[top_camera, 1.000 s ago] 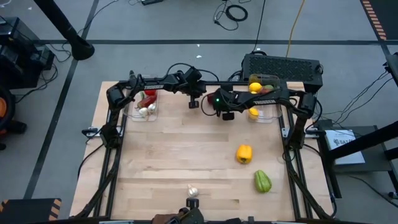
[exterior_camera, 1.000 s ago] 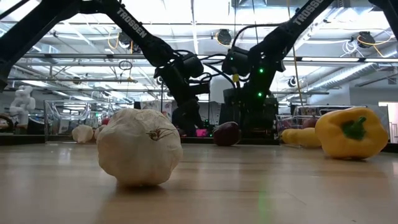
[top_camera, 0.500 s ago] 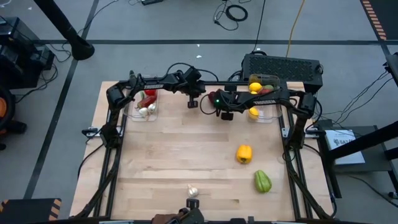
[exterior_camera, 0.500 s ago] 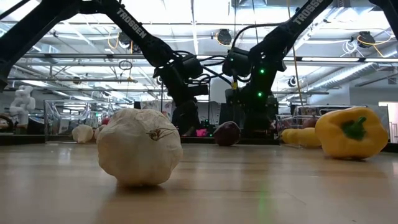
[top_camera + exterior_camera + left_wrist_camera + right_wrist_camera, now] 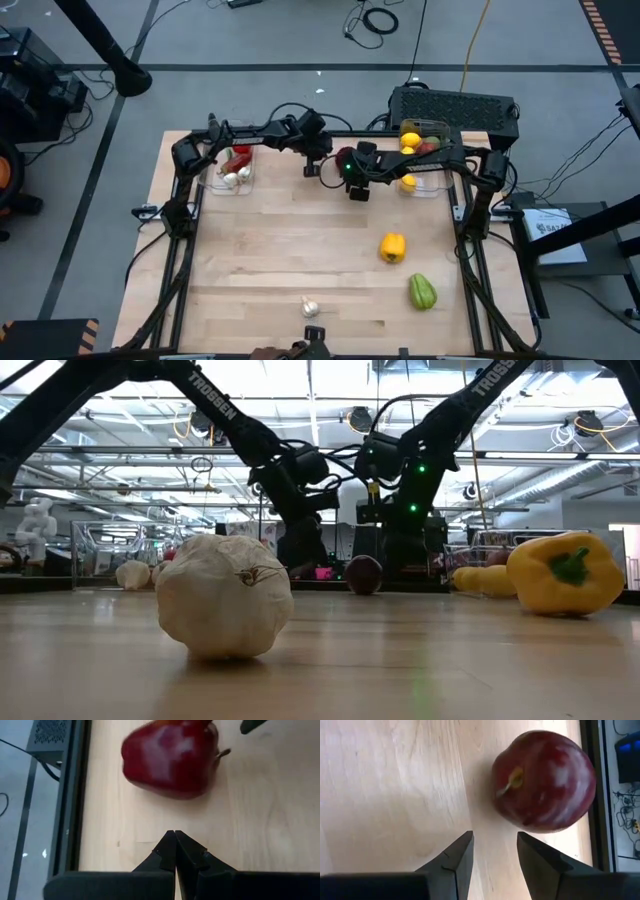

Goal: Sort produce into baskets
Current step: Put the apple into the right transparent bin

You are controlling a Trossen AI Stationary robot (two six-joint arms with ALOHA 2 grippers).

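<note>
One camera hangs high up and looks straight down on the whole worktop (image 5: 260, 250) and both arms. One sits low on the worktop and looks flat across it into the room, very close to a white garlic (image 5: 224, 597). Each arm has a camera on its wrist, looking past its own hand at the wood just ahead. The left hand (image 5: 175, 851) and the right hand (image 5: 493, 851) both see the same red apple (image 5: 543, 781) very near, from opposite sides. The low camera sees that apple too, far back.
</note>
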